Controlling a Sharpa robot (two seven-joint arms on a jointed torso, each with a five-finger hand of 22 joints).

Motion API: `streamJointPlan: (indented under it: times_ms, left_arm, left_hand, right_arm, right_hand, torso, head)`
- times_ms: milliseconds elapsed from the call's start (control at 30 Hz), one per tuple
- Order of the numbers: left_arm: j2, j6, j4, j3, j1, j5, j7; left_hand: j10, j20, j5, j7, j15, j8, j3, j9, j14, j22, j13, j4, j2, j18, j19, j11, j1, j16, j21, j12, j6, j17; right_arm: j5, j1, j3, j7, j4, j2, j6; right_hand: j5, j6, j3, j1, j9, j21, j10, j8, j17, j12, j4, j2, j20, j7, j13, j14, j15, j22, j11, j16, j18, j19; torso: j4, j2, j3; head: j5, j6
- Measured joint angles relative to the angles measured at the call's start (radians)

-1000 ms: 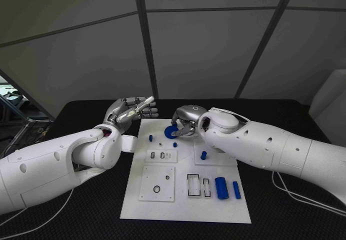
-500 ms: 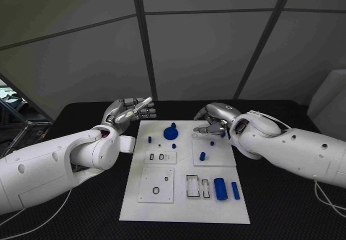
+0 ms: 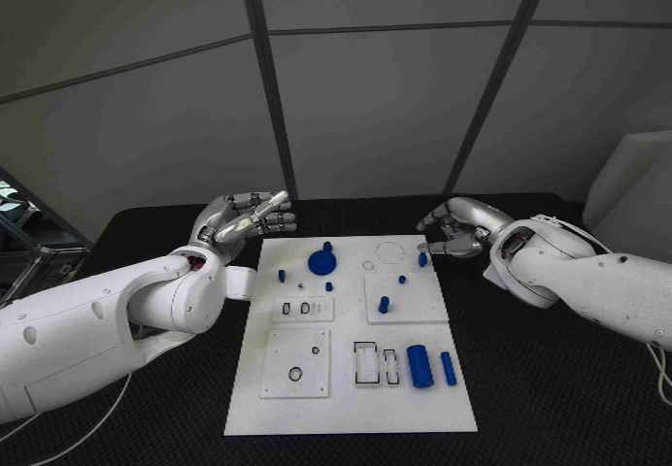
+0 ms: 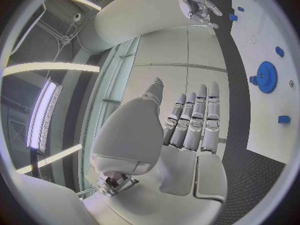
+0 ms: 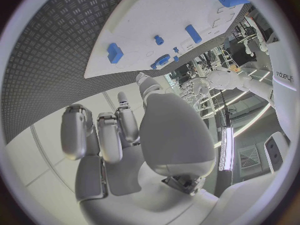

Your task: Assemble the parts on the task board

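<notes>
The white task board lies in the middle of the black table. A blue gear sits on its far left part, with small blue pegs around it. My right hand hovers off the board's far right corner, fingers loosely bent and holding nothing. My left hand is raised beside the far left corner, fingers straight and empty. In the left wrist view the left hand stands flat, with the gear and the right hand beyond it. The right wrist view shows the right hand below the board.
A thick blue cylinder and a thin blue bar lie near the board's front right. A short blue peg stands on the right middle plate. Black table surrounds the board on both sides.
My right hand let go of the gear, which now rests on the board, and drew back to the right past the board's corner. The left hand stayed in place.
</notes>
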Motion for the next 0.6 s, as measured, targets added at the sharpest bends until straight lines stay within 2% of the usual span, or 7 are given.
streamJointPlan:
  times_ms: [333, 600]
  left_arm:
    - [0.003, 0.0, -0.004, 0.0, -0.001, 0.0, 0.0]
    - [0.004, 0.0, -0.007, 0.0, -0.001, 0.0, 0.0]
  left_hand:
    - [0.0, 0.0, 0.0, 0.0, 0.0, 0.0, 0.0, 0.0, 0.0, 0.0, 0.0, 0.0, 0.0, 0.0, 0.0, 0.0, 0.0, 0.0, 0.0, 0.0, 0.0, 0.0]
    - [0.0, 0.0, 0.0, 0.0, 0.0, 0.0, 0.0, 0.0, 0.0, 0.0, 0.0, 0.0, 0.0, 0.0, 0.0, 0.0, 0.0, 0.0, 0.003, 0.0, 0.0, 0.0]
  right_arm:
    - [0.018, -0.037, -0.001, 0.037, -0.047, 0.009, 0.022]
    - [0.018, -0.049, -0.001, 0.05, -0.082, 0.028, 0.041]
  right_hand:
    - [0.006, 0.0, -0.005, 0.001, 0.0, 0.0, 0.0, 0.0, 0.0, 0.0, -0.005, 0.001, 0.0, 0.0, 0.0, 0.0, 0.0, 0.0, 0.0, 0.0, 0.0, 0.0]
    - [0.006, 0.0, -0.005, 0.005, 0.0, 0.0, 0.0, 0.0, 0.0, 0.0, -0.005, 0.005, 0.0, 0.0, 0.0, 0.0, 0.0, 0.0, 0.0, 0.0, 0.0, 0.0]
  torso:
    - [0.0016, 0.0, -0.0017]
    - [0.0029, 0.0, -0.0031]
  head:
    - [-0.007, -0.005]
    - [-0.008, -0.008]
